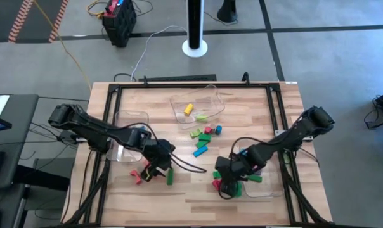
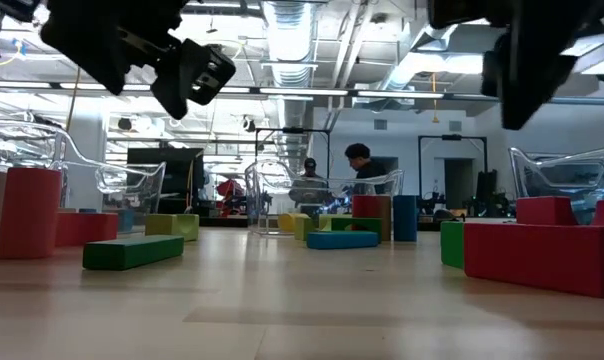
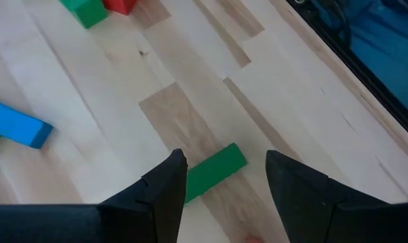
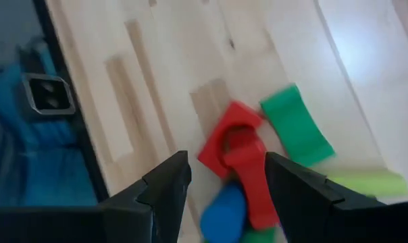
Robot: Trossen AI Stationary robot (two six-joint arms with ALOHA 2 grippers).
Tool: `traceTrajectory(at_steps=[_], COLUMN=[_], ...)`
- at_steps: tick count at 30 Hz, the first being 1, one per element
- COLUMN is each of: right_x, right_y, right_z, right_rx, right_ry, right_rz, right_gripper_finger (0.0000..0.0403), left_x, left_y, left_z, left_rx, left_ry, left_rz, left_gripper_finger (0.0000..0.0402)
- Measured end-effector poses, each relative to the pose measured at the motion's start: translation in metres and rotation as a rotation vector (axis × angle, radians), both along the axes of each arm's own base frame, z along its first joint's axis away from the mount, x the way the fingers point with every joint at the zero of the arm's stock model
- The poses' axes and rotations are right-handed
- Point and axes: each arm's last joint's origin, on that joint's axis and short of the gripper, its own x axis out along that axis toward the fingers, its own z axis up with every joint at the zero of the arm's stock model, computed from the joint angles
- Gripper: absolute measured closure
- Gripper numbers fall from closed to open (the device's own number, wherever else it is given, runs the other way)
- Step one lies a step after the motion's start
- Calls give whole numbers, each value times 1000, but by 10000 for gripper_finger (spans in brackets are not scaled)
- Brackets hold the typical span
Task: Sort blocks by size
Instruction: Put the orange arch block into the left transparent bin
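Grey floor (image 1: 318, 63), white pole base (image 1: 195, 47), ceiling strip lights (image 2: 292, 30), ducts.

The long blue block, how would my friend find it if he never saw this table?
Start at the clear bin at the far middle of the wooden table. Just in front of it lies a small cluster of blocks, and the long blue block is at the cluster's near edge, lying flat. It's the only long blue bar there; the other blue piece is short and stubby.

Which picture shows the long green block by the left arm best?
The left wrist view: the flat green bar block fills the gap between that tool's fingers. High view shows it tiny; low view side-on; right wrist view misses it.
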Motion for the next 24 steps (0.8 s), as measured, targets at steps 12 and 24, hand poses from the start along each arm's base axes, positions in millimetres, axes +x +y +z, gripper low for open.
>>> traceTrajectory(at_steps=[12, 24], right_x=[26, 20], right_y=[-11, 0], right_z=[-40, -42], right_rx=[54, 116], right_ry=[124, 181], right_rz=[-40, -118], right_gripper_finger=[177, 177], left_x=[-5, -7], left_y=[-16, -20], left_z=[-1, -1], left_rx=[33, 44], left_ry=[-3, -6], left_rz=[-37, -66], left_gripper_finger=[205, 205])
